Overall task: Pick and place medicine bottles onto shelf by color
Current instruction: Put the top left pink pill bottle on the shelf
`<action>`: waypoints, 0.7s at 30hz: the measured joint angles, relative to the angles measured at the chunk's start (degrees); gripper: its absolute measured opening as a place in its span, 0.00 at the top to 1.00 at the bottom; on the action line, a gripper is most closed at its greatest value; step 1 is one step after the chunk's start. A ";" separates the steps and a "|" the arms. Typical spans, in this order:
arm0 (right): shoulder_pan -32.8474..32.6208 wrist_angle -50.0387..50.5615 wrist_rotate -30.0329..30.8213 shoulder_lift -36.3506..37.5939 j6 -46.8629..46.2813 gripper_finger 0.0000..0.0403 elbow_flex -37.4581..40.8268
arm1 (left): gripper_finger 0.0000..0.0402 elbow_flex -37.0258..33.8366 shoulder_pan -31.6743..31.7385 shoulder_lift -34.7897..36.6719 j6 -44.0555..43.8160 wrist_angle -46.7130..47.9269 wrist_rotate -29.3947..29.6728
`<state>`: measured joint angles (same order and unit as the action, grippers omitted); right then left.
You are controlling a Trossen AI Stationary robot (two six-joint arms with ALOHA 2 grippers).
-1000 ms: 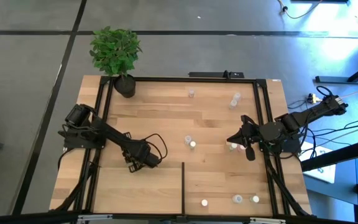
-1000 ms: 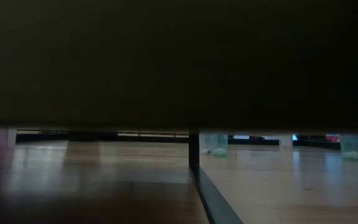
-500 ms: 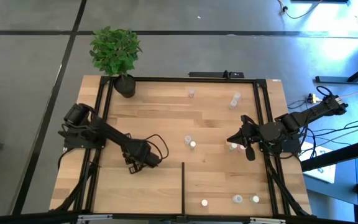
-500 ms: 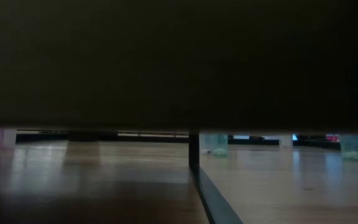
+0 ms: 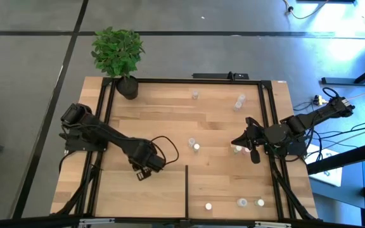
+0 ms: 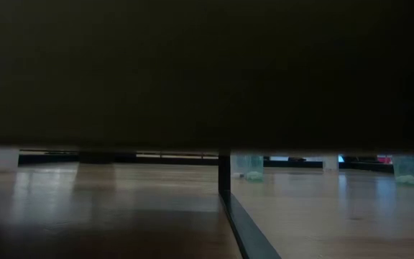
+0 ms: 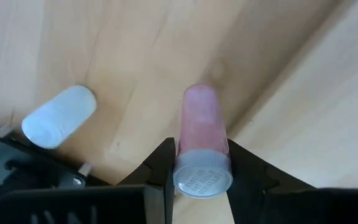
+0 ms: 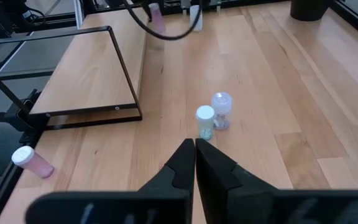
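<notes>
Bottles stand at the near edge of the shelf (image 5: 170, 120): three (image 5: 242, 202) in a row to the right of the short divider bar (image 5: 187, 190), where the low view shows greenish ones upright. These look already sorted. Left of the bar, the left tool (image 5: 141, 174) hangs low over the boards, its jaws closed partway around a pink bottle (image 7: 201, 130). The wrist view shows the cap pinched between the fingers and the body pointing down at the wood. A whitish bottle (image 7: 59, 116) sits just beside it, so this side seems to be the group for the pink one, which is not yet set down.

Farther in, the right tool (image 5: 235, 143) waits with its jaws shut and empty. Two bottles are next to it and a pair (image 5: 194, 144) is near the middle. At the far side, three more (image 5: 239, 101) stand well apart from the rest. By my judgement about nine are left to sort.
</notes>
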<state>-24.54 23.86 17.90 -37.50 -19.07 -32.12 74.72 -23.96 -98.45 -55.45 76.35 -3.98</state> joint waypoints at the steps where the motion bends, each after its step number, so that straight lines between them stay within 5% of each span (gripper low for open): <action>1: -0.01 0.00 -0.01 0.00 0.00 0.96 0.00 | 0.77 0.88 -0.23 0.00 -0.74 0.61 -0.03; 12: -0.01 0.00 -0.01 0.00 0.00 0.96 0.00 | 0.77 9.08 -5.00 0.00 -9.54 5.93 -1.70; 21: -0.01 -0.02 0.01 0.00 0.00 0.96 0.00 | 0.77 11.60 -14.98 0.00 -17.36 4.08 -1.74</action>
<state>-24.56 23.84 17.91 -37.50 -19.07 -32.12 86.32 -38.93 -98.45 -72.81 80.43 -5.72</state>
